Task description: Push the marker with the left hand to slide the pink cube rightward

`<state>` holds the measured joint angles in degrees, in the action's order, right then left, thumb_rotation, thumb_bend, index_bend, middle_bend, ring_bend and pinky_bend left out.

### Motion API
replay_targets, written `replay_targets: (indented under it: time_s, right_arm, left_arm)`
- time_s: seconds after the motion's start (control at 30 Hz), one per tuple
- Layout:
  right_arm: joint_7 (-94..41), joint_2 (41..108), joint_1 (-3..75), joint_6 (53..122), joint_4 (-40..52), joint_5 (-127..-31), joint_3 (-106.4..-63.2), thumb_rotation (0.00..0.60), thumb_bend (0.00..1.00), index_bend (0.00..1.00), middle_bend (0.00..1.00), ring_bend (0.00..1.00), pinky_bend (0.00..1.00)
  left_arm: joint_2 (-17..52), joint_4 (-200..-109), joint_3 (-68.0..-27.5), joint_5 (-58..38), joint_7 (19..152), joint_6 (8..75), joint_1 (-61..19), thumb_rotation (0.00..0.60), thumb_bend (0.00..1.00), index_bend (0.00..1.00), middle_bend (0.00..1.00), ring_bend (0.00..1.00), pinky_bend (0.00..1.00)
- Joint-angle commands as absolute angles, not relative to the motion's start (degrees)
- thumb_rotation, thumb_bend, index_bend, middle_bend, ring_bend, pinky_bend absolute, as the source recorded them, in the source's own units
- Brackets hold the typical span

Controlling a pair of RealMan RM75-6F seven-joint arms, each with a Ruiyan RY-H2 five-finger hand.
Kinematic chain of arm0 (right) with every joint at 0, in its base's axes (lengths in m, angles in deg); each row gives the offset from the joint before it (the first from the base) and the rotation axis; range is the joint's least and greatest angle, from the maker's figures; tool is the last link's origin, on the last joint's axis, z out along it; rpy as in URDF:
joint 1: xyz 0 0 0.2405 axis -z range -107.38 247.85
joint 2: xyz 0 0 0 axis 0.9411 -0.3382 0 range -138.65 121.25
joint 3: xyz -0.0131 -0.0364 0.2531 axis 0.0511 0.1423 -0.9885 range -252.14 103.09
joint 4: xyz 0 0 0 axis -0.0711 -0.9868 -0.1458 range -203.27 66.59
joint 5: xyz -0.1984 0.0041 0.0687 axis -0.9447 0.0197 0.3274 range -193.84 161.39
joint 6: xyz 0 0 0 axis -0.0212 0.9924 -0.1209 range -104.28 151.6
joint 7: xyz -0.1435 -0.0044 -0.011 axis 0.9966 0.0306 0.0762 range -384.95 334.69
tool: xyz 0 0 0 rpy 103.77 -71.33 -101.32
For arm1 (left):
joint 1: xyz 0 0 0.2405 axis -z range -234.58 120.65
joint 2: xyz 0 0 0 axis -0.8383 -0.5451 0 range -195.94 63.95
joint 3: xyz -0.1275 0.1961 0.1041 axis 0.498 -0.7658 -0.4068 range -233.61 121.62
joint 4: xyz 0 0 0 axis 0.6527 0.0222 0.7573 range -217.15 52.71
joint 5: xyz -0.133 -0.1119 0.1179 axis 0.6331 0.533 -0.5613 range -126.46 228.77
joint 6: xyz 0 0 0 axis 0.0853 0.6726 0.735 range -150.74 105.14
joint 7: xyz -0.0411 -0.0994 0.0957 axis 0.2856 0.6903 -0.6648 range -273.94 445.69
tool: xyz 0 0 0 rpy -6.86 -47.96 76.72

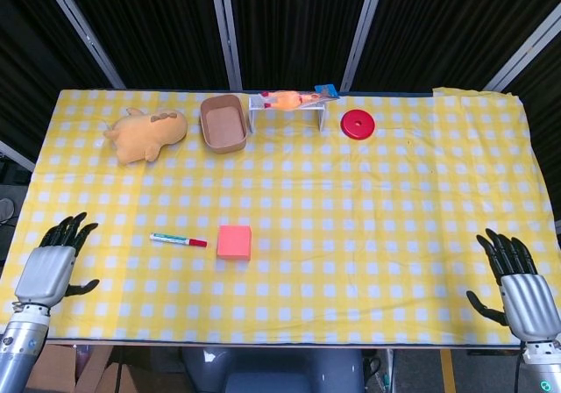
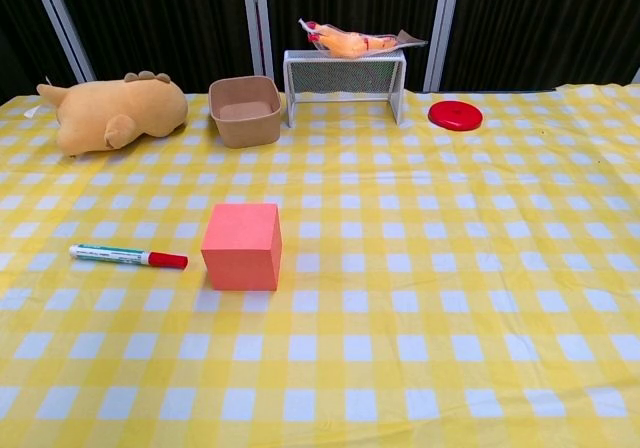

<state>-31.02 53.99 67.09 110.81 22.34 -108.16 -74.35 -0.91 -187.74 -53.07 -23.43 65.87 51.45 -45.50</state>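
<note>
A pink cube [image 1: 234, 242] [image 2: 241, 246] sits on the yellow checked tablecloth, left of the middle. A white marker with a red cap [image 1: 178, 239] [image 2: 127, 257] lies flat just left of the cube, its cap end pointing at the cube with a small gap between them. My left hand [image 1: 54, 265] hovers at the table's front left corner, fingers spread and empty, well left of the marker. At the front right corner my right hand [image 1: 520, 289] is also spread and empty. The chest view shows neither hand.
Along the far edge stand a tan plush toy [image 1: 145, 133], a brown bowl [image 1: 223, 123], a white wire rack [image 1: 289, 109] with an orange toy on top, and a red disc [image 1: 358, 125].
</note>
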Motion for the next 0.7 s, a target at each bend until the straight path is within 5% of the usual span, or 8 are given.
replay_targets:
  time_s: [0.03,0.3,0.7]
  right_arm:
    - [-31.08,53.87,67.03,110.73,22.39,-108.29,-74.31,0.6,0.32,0.0,0.0,0.0,0.0]
    - [-31.47,53.74,66.94,110.52,22.39,-108.44,-74.3,0.6,0.32,0.0,0.0,0.0,0.0]
    - [-32.4,53.55,66.88,110.44,22.37,-108.48,-74.42,0.6,0.32,0.0,0.0,0.0,0.0]
  left_arm:
    - [-0.15,-187.42,-50.73,-19.8,64.91,47.75,-42.51,0.6,0.18,0.33,0.06,0.0,0.15]
    - [6.58,-181.14,-45.92,-9.84,58.83,39.86,-33.87,0.6,0.26,0.43,0.09,0.02,0.16]
    - [17.18,-173.59,-45.35,0.56,49.19,35.84,-25.81,0.6,0.27,0.47,0.1,0.02,0.16]
